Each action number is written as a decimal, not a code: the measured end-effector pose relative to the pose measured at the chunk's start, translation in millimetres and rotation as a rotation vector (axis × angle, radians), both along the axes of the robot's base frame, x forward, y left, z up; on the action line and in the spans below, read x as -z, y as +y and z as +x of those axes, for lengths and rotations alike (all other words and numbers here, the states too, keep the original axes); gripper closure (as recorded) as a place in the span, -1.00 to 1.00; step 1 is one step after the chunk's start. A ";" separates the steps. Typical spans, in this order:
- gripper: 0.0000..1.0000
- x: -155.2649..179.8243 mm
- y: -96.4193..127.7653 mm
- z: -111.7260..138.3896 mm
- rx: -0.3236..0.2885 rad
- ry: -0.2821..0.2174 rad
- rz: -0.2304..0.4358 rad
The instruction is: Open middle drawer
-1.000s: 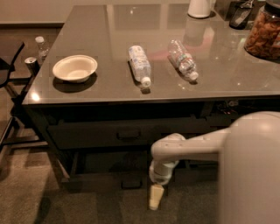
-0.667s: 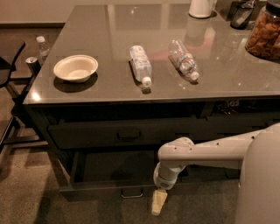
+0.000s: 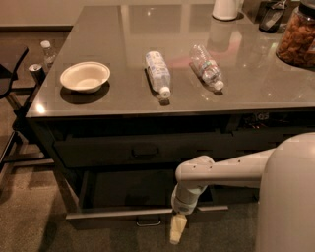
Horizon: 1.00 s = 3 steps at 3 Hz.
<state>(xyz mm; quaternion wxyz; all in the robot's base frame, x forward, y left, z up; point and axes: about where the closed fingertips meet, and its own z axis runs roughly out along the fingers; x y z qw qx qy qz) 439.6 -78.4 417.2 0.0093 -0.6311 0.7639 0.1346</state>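
Note:
The middle drawer [image 3: 113, 214] stands pulled out under the counter. It shows a pale metal front rim, a dark inside and a small handle [image 3: 147, 222] at the centre of its front. My gripper [image 3: 177, 231] points down at the drawer's front edge, just right of the handle, at the end of my white arm [image 3: 221, 170], which reaches in from the right. A slimmer drawer [image 3: 98, 152] with a dark handle sits closed above it. Any drawer lower down is hidden.
On the grey counter [image 3: 256, 93] lie a white bowl [image 3: 84, 76] and two plastic bottles [image 3: 157, 71] [image 3: 206, 66]. A snack jar [image 3: 298, 39] and a white container [image 3: 225, 9] stand at the back right. A dark chair [image 3: 10, 74], a small bottle [image 3: 47, 51] and a can [image 3: 35, 73] are on the left.
The middle drawer has slid out toward the camera, showing its pale rim and dark inside. My gripper has moved toward the camera along with the drawer's front.

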 end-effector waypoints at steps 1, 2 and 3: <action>-1.00 10.5 -14.5 -22.2 0.022 0.070 -0.022; -1.00 2.4 -30.5 -48.9 0.073 0.113 -0.034; -1.00 -17.2 -42.1 -71.8 0.118 0.118 -0.036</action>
